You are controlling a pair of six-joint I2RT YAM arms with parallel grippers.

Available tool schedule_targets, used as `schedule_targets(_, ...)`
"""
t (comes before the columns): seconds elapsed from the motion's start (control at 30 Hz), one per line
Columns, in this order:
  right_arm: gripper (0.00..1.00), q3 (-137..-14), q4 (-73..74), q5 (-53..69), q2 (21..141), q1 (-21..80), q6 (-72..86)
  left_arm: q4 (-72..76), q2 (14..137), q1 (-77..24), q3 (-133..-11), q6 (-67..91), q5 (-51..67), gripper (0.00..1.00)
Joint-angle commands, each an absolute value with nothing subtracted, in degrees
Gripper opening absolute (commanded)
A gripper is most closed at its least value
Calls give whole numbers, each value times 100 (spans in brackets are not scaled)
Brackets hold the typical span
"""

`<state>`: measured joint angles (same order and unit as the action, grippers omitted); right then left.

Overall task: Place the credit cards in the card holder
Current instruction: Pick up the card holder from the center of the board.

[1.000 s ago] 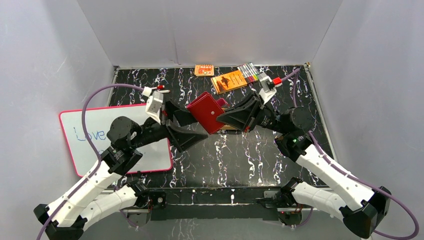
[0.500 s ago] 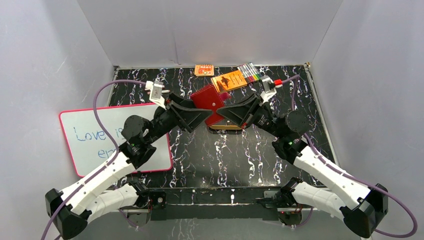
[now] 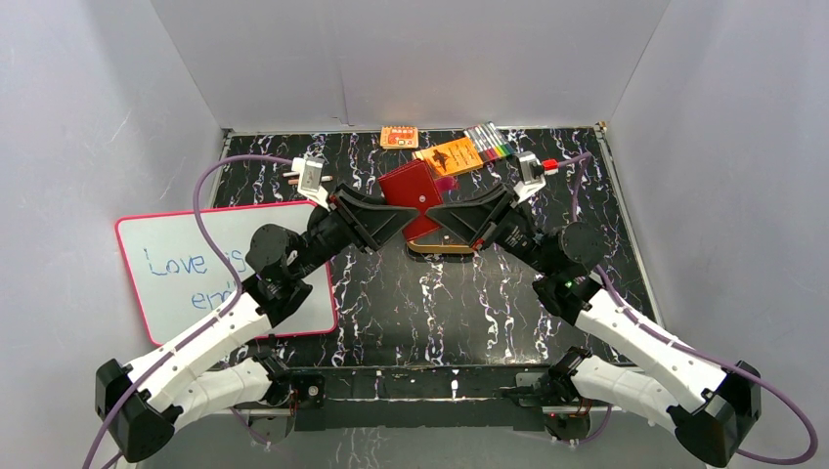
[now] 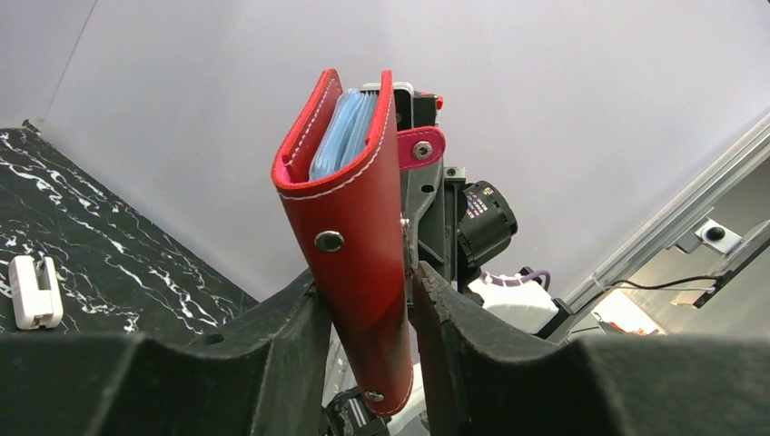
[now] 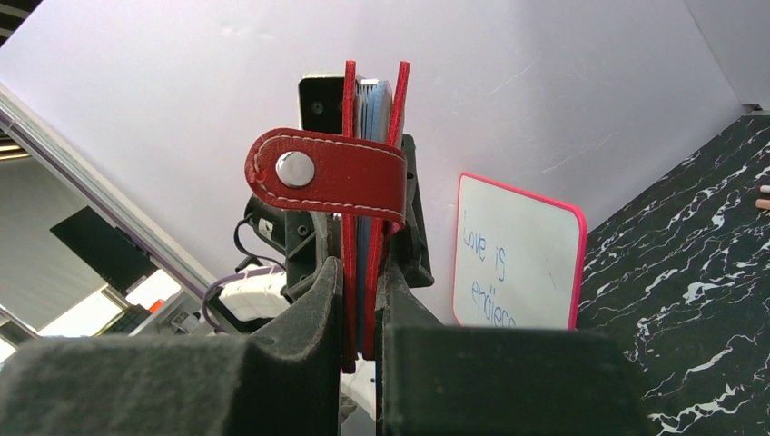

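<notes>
Holding now: the card holder (image 3: 412, 188) is up in the air over the middle of the table (image 3: 391, 293), between the two arms and not resting on anything.
Right gripper (image 3: 434, 217): closed narrow on the holder; in the right wrist view both covers are squeezed flat between the fingers.
Left gripper (image 3: 404, 217): it comes from the opposite side, and in the left wrist view its fingers are around the holder but still closing, so I judge that it does not grip yet.
Long axis: from above, the holder lies roughly flat and its length runs away from the fingertips toward the back wall, leaning a little to the left.
Open side: the bluish sleeves (image 4: 340, 127) look out at the edge far from the left fingers; the snap tab (image 5: 327, 177) is unfastened and sticks out to one side.
Nearer arm: neither, both meet at the near end of the holder.
Credit cards: I cannot find them in any view; the tan tray (image 3: 445, 248) below the grippers is mostly hidden.
Coming move, my judgement: the covers must be spread apart, so the left gripper closes on the holder and the right one lets go.
</notes>
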<state>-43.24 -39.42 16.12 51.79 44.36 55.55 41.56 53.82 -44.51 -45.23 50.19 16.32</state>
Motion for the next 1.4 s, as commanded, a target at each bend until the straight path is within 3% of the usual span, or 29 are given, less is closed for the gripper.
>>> schedule_targets(0.0,0,-4342,-4359,1364,5031,4438,5546,4545,5201,-4456,-4526,4995,1518,33)
schedule_targets(0.17,0,-4358,-4359,1406,5070,4440,5548,4544,5246,-4456,-4543,4982,1530,20)
schedule_targets(0.3,1,-4423,-4292,1655,5089,4443,5464,4480,5244,-4456,-4607,4859,1532,1)
schedule_targets(0.37,35,-4614,-3700,1836,5019,4444,5204,4198,5114,-4460,-4631,4742,1381,0)
schedule_targets(0.43,60,-4916,-2830,1819,4797,4439,4733,3757,4904,-4461,-4642,4603,1074,0)
schedule_targets(0.53,71,-5438,-1190,1617,4380,4440,3745,2670,4651,-4456,-4864,4221,796,0)
schedule_targets(0.67,72,-6226,759,1054,4006,4442,2488,1305,4394,-4458,-5166,3634,848,0)
schedule_targets(0.8,67,-6624,1490,994,4041,4439,2183,916,4079,-4456,-5082,3287,955,0)
schedule_targets(0.93,59,-6606,1247,1388,4294,4439,2298,879,3973,-4456,-5107,3150,1186,0)
schedule_targets(1.2,59,-6618,750,1639,4826,4443,2491,871,4109,-4463,-5234,3230,1608,0)
schedule_targets(1.37,52,-6628,709,1416,4943,4440,2522,905,4124,-4456,-5229,3362,1668,0)
